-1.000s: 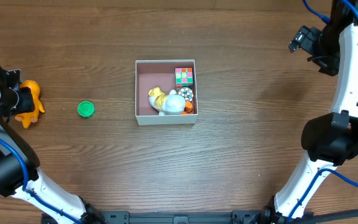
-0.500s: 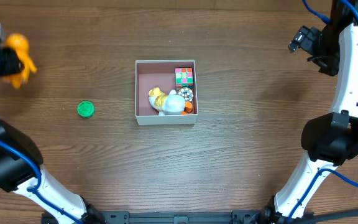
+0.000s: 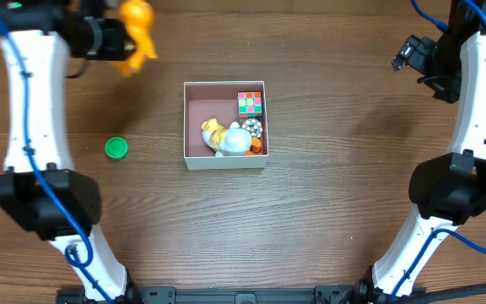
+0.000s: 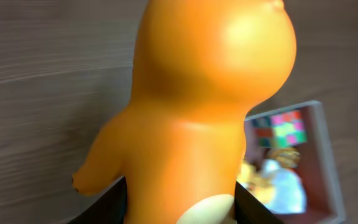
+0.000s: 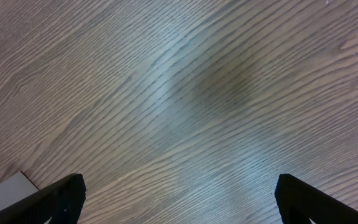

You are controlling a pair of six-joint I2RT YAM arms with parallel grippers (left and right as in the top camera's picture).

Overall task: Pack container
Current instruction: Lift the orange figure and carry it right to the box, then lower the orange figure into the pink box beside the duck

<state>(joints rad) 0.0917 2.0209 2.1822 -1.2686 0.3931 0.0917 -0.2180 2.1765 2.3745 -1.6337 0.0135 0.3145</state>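
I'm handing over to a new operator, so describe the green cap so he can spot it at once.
Find the white box at the centre of the table, then look left of it. The green cap lies there alone. It is the only flat, round, green piece; the other toys sit in the box, bar the orange toy, which is held aloft.

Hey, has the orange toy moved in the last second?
Yes. The orange toy, in the left gripper, went from left of the green cap to above and slightly right of it, nearer the container.
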